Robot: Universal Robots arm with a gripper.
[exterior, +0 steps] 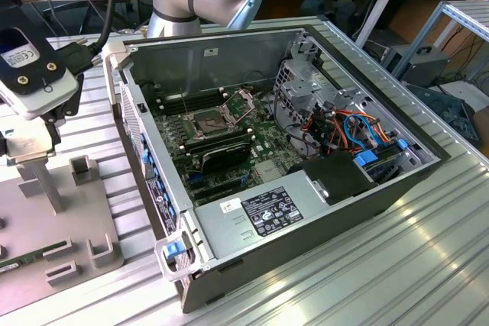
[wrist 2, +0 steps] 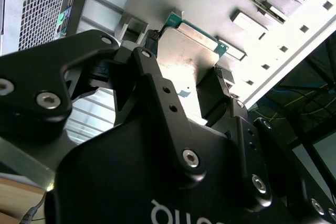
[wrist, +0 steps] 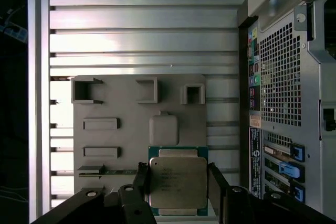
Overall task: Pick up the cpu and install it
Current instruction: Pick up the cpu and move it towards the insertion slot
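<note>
Above grey plate (wrist: 126, 114), silver green-edged cpu (wrist: 177, 182)

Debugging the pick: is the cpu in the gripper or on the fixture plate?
In the gripper: both wrist views show the cpu clamped between its fingers, above the grey fixture plate.

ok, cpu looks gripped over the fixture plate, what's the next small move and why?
Probably carry the cpu level toward the exterior view's right, high enough to clear the case wall. The gripper appears shut on its two edges above the fixture plate, and the socket inside the case looks open.
</note>
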